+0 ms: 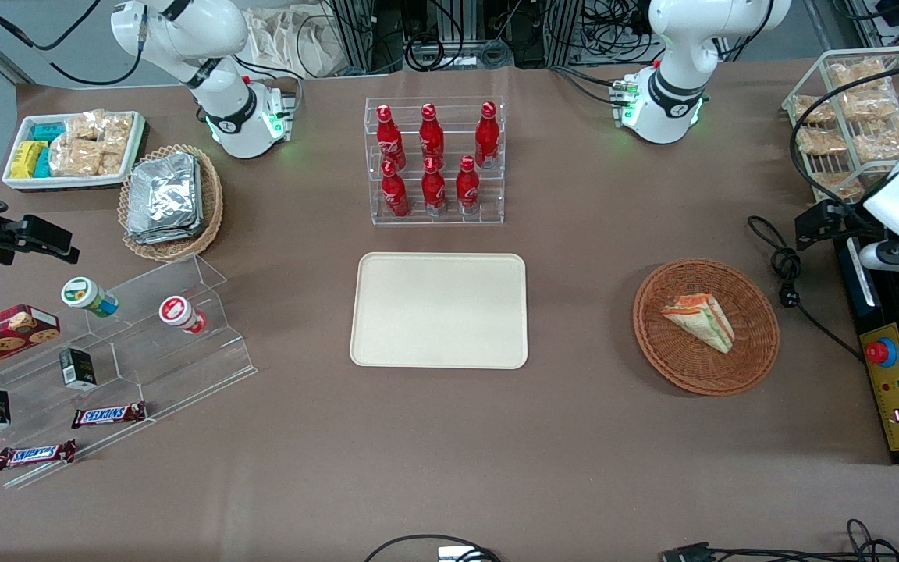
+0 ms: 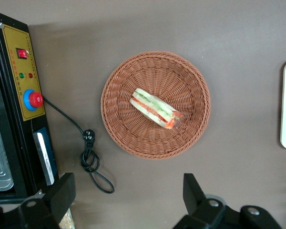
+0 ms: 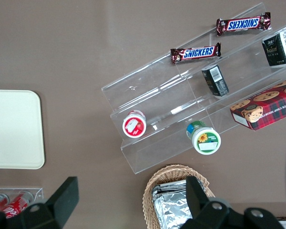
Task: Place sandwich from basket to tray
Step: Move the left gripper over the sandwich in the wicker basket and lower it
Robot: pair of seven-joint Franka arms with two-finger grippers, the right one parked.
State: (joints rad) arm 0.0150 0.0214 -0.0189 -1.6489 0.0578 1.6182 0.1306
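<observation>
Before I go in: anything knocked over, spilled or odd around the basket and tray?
Nothing stands out. The sandwich lies whole in the basket, the tray sits flat and bare, and the gripper hangs open above the table beside the basket.

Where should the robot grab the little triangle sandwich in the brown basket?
Probably from straight above, across the two flat bread faces of the small triangular wrapped sandwich. It lies alone in the middle of the round reddish-brown wicker basket, so the low rim leaves room for fingers on both sides. Grip near its thick middle, not the thin tip. The left arm's hand hovers open above the table beside the basket.
</observation>
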